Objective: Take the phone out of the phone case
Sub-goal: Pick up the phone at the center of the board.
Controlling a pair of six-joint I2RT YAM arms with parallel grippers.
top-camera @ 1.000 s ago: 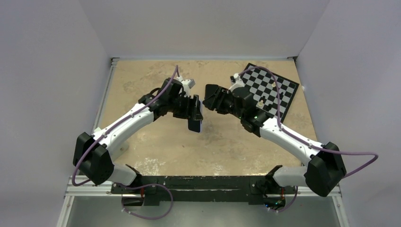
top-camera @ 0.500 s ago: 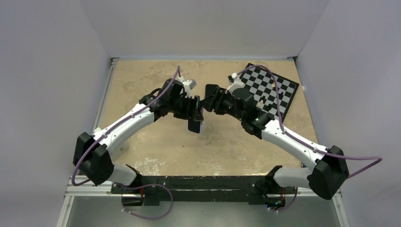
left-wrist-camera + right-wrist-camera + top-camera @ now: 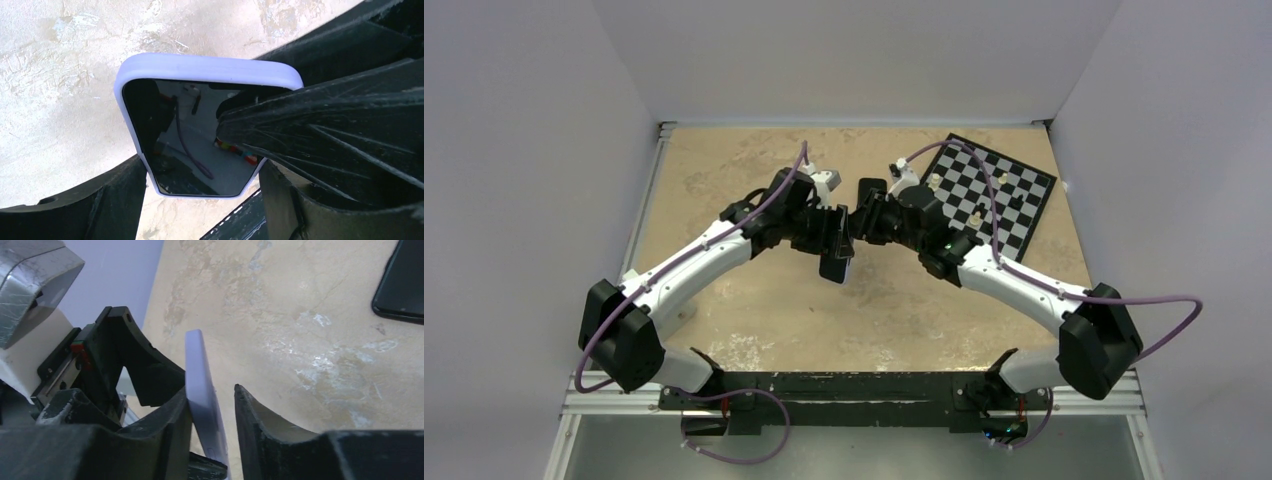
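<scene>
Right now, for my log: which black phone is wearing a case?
The phone in the left jaws: a lavender phone case rims its screen. The other phone lies bare on the table.

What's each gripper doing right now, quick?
Left gripper: closed on the phone case, with the phone inside it.
Right gripper: open, fingers either side of the case's edge, a gap showing on one side.

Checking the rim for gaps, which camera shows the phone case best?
Left wrist view: the phone case shows as a lavender rim around the phone, only its right side covered. The right wrist view shows just its thin edge; the top view shows it tiny.
</scene>
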